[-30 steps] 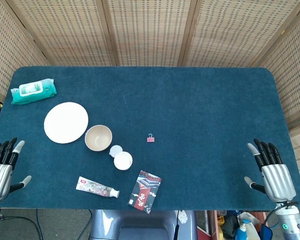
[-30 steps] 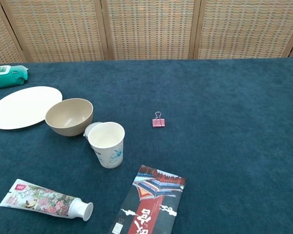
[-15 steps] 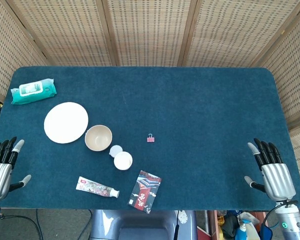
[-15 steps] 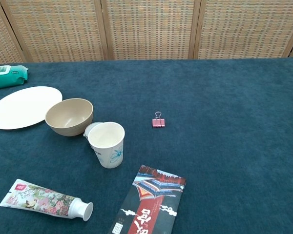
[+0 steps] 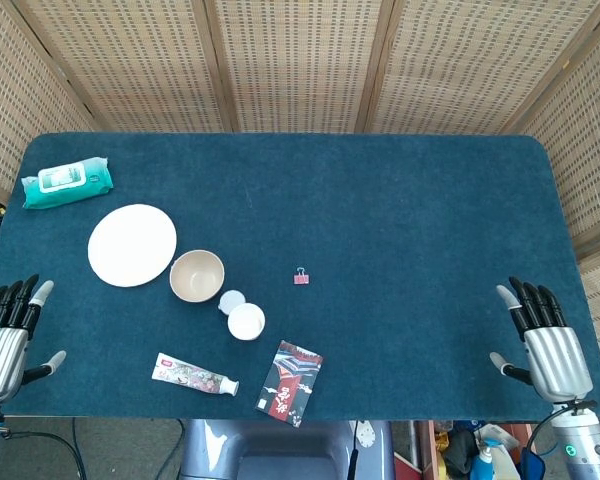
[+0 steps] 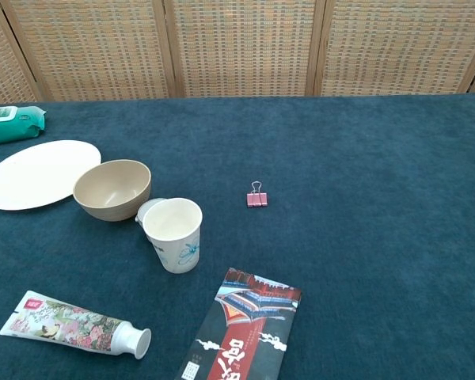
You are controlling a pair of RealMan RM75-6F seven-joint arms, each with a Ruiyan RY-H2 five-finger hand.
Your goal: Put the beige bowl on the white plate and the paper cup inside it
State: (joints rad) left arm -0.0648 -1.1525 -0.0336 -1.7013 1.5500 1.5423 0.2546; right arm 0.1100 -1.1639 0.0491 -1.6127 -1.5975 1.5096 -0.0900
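The beige bowl [image 5: 197, 275] [image 6: 112, 189] stands upright and empty on the blue table, just right of the white plate [image 5: 132, 245] [image 6: 36, 173], which is bare. The paper cup [image 5: 246, 322] [image 6: 174, 234] stands upright in front of the bowl to its right, next to a small white lid [image 5: 231, 300] [image 6: 149, 209]. My left hand [image 5: 6, 340] is open at the table's near left corner, far from the bowl. My right hand [image 5: 545, 344] is open at the near right corner. Neither hand shows in the chest view.
A teal wipes pack [image 5: 67, 182] [image 6: 11, 124] lies at the far left. A toothpaste tube [image 5: 195, 375] [image 6: 75, 324] and a dark printed packet [image 5: 289, 383] [image 6: 241, 326] lie near the front edge. A pink binder clip [image 5: 301, 276] [image 6: 256, 195] sits mid-table. Wicker screens stand behind.
Both hands have stayed essentially where they were. The objects on the table have not moved.
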